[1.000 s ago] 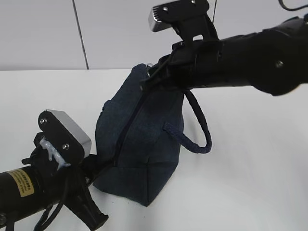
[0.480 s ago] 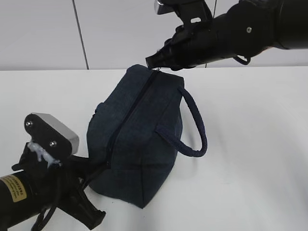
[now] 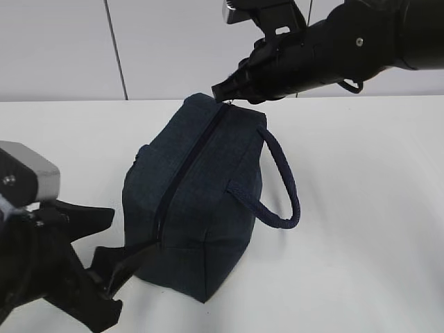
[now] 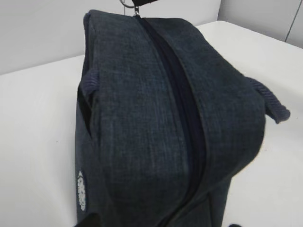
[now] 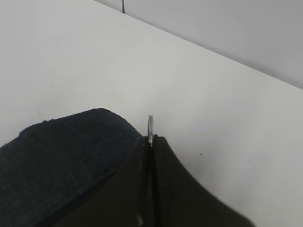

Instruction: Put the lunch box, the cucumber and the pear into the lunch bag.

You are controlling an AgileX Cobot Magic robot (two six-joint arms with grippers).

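Observation:
The dark navy lunch bag [image 3: 208, 187] lies on the white table with its long zipper [image 3: 187, 166] shut and its loop handle [image 3: 286, 180] hanging to the right. My right gripper [image 3: 225, 94] is at the bag's far top end, shut on the silver ring pull [image 5: 150, 126]. My left gripper [image 3: 128, 232] is open, its fingers spread either side of the bag's near end [image 4: 158, 208]. The ring pull also shows at the top of the left wrist view [image 4: 129, 4]. The lunch box, cucumber and pear are out of view.
The white table [image 3: 361, 236] stretches to the right of the bag and behind it [image 5: 71, 56]. A grey wall [image 3: 69, 48] stands at the table's far edge.
My right gripper moved with the ring pull to the bag's far end and now holds still. My left gripper opened and drew back to the left. The bag shifted slightly left.

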